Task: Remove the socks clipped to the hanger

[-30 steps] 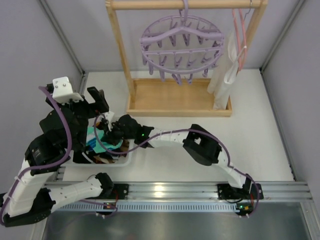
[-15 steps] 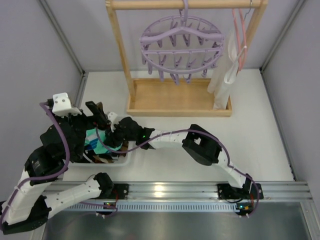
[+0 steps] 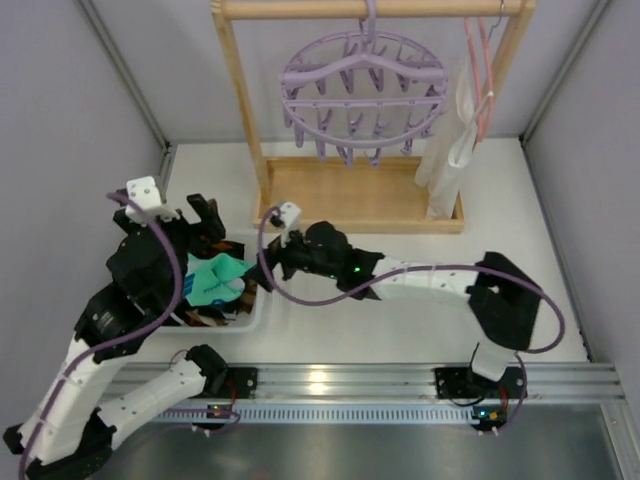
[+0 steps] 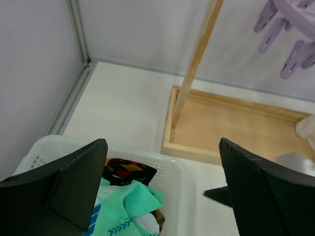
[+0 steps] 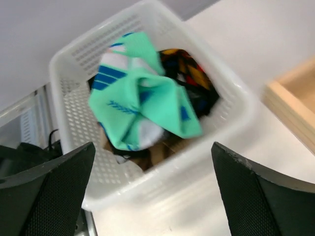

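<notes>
The right gripper [image 5: 152, 147] is hovering with its jaws spread wide and gripping nothing, just over the right rim of a white perforated basket [image 5: 162, 172]. Directly below it, the socks [image 5: 142, 98] are lying piled inside the basket. A teal-and-white one is sitting crumpled on top. A dark sock with red and yellow diamonds [image 5: 189, 73] is showing just beyond it, and darker and brownish fabric is peeking out underneath.

The left gripper [image 4: 162, 147] is also standing wide apart with nothing between its fingers. It is hanging above the far side of the same basket and facing toward the far end of the tabletop [image 3: 540, 220]. The basket is resting on the near left part of the tabletop, between the two arms.

Well apart from both grippers, at the far middle, a wooden rack [image 3: 240, 100] is standing in its shallow wooden tray. The hanger [image 3: 363, 85], a round lavender ring with crossbars, is hanging by its hook from the rack's top rail, its clip pegs dangling above the tray. To the right on the same rail, a thin pink clothes hanger [image 3: 482, 70] is carrying a long white cloth [image 3: 450, 140] that is draping down to the tray's right end.
</notes>
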You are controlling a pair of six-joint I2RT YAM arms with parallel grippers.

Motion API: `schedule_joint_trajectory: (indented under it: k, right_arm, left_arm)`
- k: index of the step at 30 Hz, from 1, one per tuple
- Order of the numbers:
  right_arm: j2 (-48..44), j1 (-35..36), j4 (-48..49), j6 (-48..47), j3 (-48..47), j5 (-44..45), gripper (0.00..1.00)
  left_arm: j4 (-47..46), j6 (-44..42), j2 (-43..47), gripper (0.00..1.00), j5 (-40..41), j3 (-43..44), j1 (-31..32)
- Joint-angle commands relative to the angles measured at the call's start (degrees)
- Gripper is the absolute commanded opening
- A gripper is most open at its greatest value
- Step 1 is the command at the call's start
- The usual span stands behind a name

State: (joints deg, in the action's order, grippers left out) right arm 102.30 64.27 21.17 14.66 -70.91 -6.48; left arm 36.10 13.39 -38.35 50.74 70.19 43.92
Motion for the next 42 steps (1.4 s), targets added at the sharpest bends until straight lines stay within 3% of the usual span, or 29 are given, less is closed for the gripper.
schedule_joint_trajectory:
  k: [1, 3, 4, 6, 7, 12, 17, 21, 25, 32, 42]
  right_arm:
    - [-16.63, -3.53, 2.22, 3.0, 14.68, 13.11, 0.98]
    - [-23.6, -4.59, -1.98, 3.8, 20.0, 23.2, 0.99]
    - [-30.16, -4.94, -8.01, 3.8, 23.25, 26.4, 0.99]
    - [-36.35, -5.9, -16.03, 3.45, 24.85, 33.85, 0.99]
    - [-42.04, -6.26, -24.86, 3.28, 25.3, 36.34, 0.99]
    - [-57.79, -7.14, -49.87, 5.64, 21.8, 52.94, 0.99]
    - [-68.8, -7.14, -66.75, 9.77, 17.92, 56.4, 1.0]
    - [-75.66, -7.14, -70.81, 7.94, 15.91, 56.58, 1.0]
    - [-75.67, -7.14, -75.12, 5.22, 12.39, 59.12, 0.99]
    - [-71.98, -7.14, -79.0, 1.43, 7.28, 65.18, 0.99]
    - [-71.1, -7.14, -74.96, -0.77, 10.18, 65.72, 0.99]
  left_arm:
    - [-5.76, 1.02, -4.89, 0.98, -27.55, -3.47, -16.93]
    - [-6.21, 3.74, -7.51, 0.98, -43.17, -4.8, -26.12]
    - [-6.13, 5.06, -8.05, 0.98, -46.05, -6.11, -32.87]
    - [-6.3, 5.6, -7.45, 0.98, -47.66, -8.31, -36.0]
    - [-6.21, 5.42, -6.75, 0.98, -47.58, -9.28, -36.36]
    - [-2.27, 2.08, 1.14, 0.98, -46.26, -13.68, -36.28]
    - [1.95, -0.46, 9.33, 0.98, -45.28, -14.74, -34.96]
    - [8.7, -1.6, 12.68, 0.98, -44.77, -12.02, -33.64]
    - [12.06, -2.14, 15.23, 0.98, -42.74, -11.04, -31.71]
    - [11.63, -2.75, 16.2, 0.99, -42.04, -12.36, -29.16]
    - [9.08, -1.61, 11.36, 0.98, -43.8, -11.66, -29.07]
